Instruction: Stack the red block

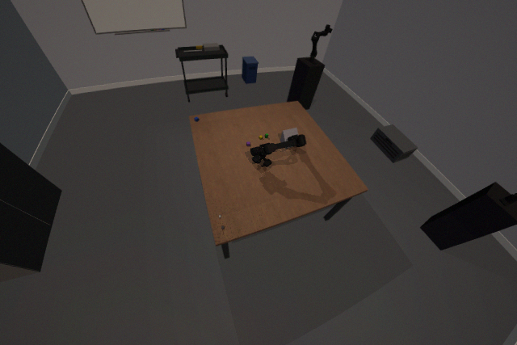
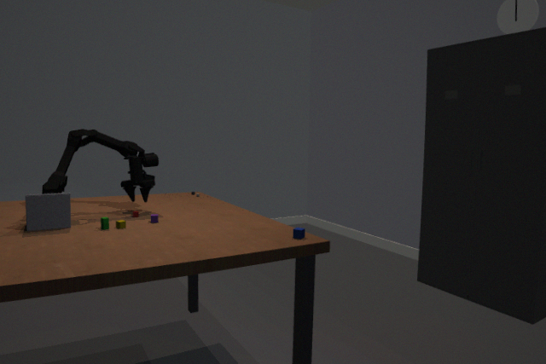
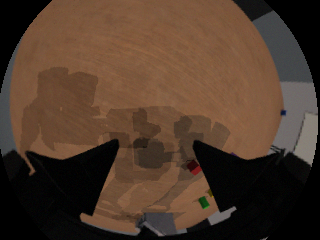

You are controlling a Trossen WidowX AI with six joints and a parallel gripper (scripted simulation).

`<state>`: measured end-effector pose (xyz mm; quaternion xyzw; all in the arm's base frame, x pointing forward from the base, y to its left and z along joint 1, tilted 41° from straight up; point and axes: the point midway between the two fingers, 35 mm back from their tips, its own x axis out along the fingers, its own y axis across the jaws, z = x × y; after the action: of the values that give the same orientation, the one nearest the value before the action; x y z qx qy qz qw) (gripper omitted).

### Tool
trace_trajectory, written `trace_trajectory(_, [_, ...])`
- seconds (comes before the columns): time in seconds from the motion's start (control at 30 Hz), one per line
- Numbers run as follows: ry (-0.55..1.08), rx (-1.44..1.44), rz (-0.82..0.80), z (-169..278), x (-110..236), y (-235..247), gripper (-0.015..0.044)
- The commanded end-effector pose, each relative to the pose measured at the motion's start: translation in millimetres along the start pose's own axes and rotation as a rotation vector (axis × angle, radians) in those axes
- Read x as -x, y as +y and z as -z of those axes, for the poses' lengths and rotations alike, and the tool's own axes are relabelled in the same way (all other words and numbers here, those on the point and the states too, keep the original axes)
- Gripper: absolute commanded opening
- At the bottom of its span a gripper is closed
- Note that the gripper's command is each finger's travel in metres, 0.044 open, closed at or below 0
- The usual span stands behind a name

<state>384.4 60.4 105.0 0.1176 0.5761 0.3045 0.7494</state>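
The pincer (image 2: 138, 194) hangs above the bench (image 2: 212, 236), fingers pointing down and spread wide, with nothing between them. In the wrist view the two dark fingertips frame bare wood and shadow; the red block (image 3: 194, 167) lies just beside the inner edge of one fingertip, not between the two.

In the exterior view the red block (image 2: 135, 213) rests on the bench surface below the pincer, apart from the fingers. The green tower (image 2: 104, 222) stands upright near it, toward the arm's base. A yellow block (image 2: 120, 223) sits just beside the green tower, and a purple block (image 2: 153, 217) lies on the far side of the yellow one. All four stand apart from one another in the middle region of the bench.

The arm (image 2: 95, 140) arches up from its base behind a grey box (image 2: 47, 211). A blue block (image 2: 299, 233) sits at one corner of the bench, well apart from the others.
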Motion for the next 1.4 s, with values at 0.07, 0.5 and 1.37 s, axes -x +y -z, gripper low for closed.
trace_trajectory(0.07, [0.042, -0.321, -0.009, 32.6, 8.7, -46.6, 0.0440])
trace_trajectory(0.5, [0.089, -0.803, -0.060, 83.5, 24.9, -96.5, 0.0440])
trace_trajectory(1.37, [0.088, -0.803, -0.061, 85.4, -27.5, -90.8, 0.0440])
